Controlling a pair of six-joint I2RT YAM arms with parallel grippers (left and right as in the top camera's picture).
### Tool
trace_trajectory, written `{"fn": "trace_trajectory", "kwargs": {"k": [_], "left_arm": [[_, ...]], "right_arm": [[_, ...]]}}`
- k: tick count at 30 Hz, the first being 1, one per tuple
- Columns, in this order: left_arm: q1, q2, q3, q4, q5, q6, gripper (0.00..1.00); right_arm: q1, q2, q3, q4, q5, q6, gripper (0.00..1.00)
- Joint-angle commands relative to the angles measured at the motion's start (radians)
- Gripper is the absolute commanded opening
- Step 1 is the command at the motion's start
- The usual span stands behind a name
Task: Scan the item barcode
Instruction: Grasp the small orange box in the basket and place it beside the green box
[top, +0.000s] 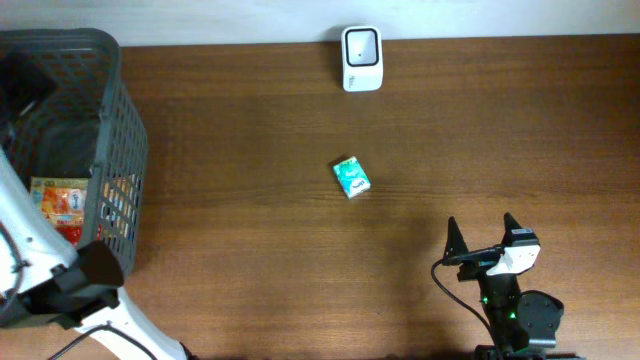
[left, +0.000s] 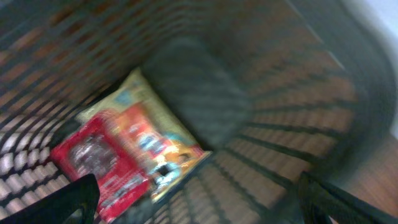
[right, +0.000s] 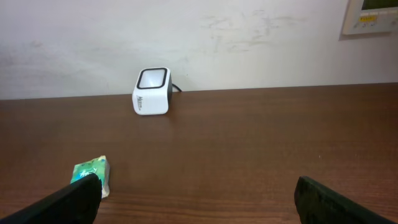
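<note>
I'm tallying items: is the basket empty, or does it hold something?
Not empty. Inside the basket a red and yellow packet lies on the floor, seen from overhead and from the left wrist.

The left arm (top: 30, 240) was white with a black joint (top: 100, 266). The right arm (top: 522, 316) was black, with a white block (top: 520, 253), a looping cable (top: 437, 272) (green light nearby) and pointed black fingers (top: 453, 238).
</note>
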Motion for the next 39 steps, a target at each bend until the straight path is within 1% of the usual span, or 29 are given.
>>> {"fn": "trace_trajectory", "kwargs": {"k": [1, 3, 5, 6, 9, 11, 12, 15, 18, 19, 22, 23, 24, 25, 27, 28, 29, 34, 39], "left_arm": [[0.103, -0.001, -0.158, 0.050, -0.049, -0.121, 1.00], [0.126, -0.001, -0.233, 0.077, -0.037, -0.140, 0.99], [0.143, -0.001, -0.391, 0.126, 0.034, -0.140, 0.95], [0.141, -0.001, -0.473, 0.170, 0.055, -0.140, 0.95], [0.122, -0.001, -0.652, 0.311, 0.057, -0.139, 0.93], [0.120, 0.000, -0.728, 0.390, 0.057, -0.140, 0.85], [0.120, 0.000, -0.760, 0.436, 0.056, -0.140, 0.84], [0.118, 0.001, -0.860, 0.563, 0.049, -0.140, 0.73], [0.118, 0.003, -0.945, 0.653, 0.037, -0.140, 0.69], [0.118, 0.003, -0.986, 0.705, 0.037, -0.140, 0.67], [0.118, 0.003, -1.031, 0.746, 0.037, -0.140, 0.66], [0.118, 0.003, -1.046, 0.760, 0.037, -0.139, 0.60], [0.118, 0.003, -1.051, 0.764, 0.029, -0.139, 0.53], [0.118, 0.003, -1.052, 0.763, 0.013, -0.139, 0.43], [0.118, 0.003, -1.052, 0.754, 0.007, -0.138, 0.14], [0.118, 0.003, -1.051, 0.751, 0.008, -0.138, 0.04], [0.118, 0.002, -1.051, 0.750, 0.011, -0.138, 0.00], [0.122, -0.066, -0.993, 0.691, 0.040, -0.138, 0.00], [0.122, -0.306, -0.903, 0.686, 0.159, -0.139, 0.00]], "right_arm": [[0.007, -0.005, -0.007, -0.004, 0.009, 0.000, 0.99], [0.007, -0.005, -0.007, -0.004, 0.009, 0.000, 0.99], [0.007, -0.005, -0.007, -0.004, 0.009, 0.000, 0.99], [0.007, -0.005, -0.007, -0.004, 0.009, 0.000, 0.99], [0.007, -0.005, -0.007, -0.004, 0.009, 0.000, 0.99], [0.007, -0.005, -0.007, -0.004, 0.009, 0.000, 0.99], [0.007, -0.005, -0.007, -0.004, 0.009, 0.000, 0.99], [0.007, -0.005, -0.007, -0.004, 0.009, 0.000, 0.99], [0.007, -0.005, -0.007, -0.004, 0.009, 0.000, 0.99], [0.007, -0.005, -0.007, -0.004, 0.009, 0.000, 0.99], [0.007, -0.005, -0.007, -0.004, 0.009, 0.000, 0.99], [0.007, -0.005, -0.007, -0.004, 0.009, 0.000, 0.99], [0.007, -0.005, -0.007, -0.004, 0.009, 0.000, 0.99], [0.007, -0.005, -0.007, -0.004, 0.009, 0.000, 0.99], [0.007, -0.005, -0.007, -0.004, 0.009, 0.000, 0.99], [0.007, -0.005, -0.007, -0.004, 0.009, 0.000, 0.99], [0.007, -0.005, -0.007, -0.004, 0.009, 0.000, 0.99], [0.007, -0.005, -0.007, -0.004, 0.009, 0.000, 0.99], [0.007, -0.005, -0.007, -0.004, 0.009, 0.000, 0.99]]}}
